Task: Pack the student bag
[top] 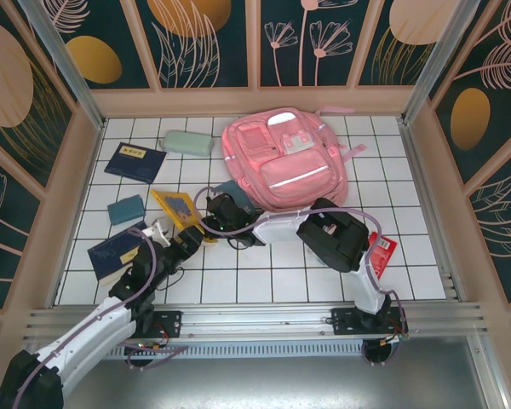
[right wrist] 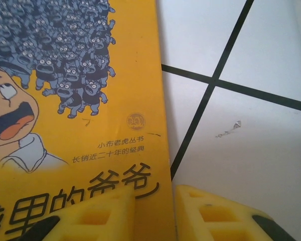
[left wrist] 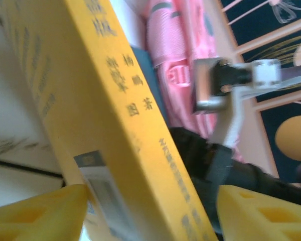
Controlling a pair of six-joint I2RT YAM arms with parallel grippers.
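Observation:
The pink student bag lies flat at the back middle of the tiled table; its pink fabric also shows in the left wrist view. In front of it to the left lies a yellow cartoon book. My right gripper reaches across from the right and is partly open at the book's edge; one fingertip is over the cover, the other beside the edge. My left gripper stands open, with the tilted yellow book between its wide-set fingers and a gap on the right side.
A mint-green pencil case and a dark blue book lie at the back left. A teal pad and a dark blue notebook lie at the left front. A red packet sits by the right arm. Low walls ring the table.

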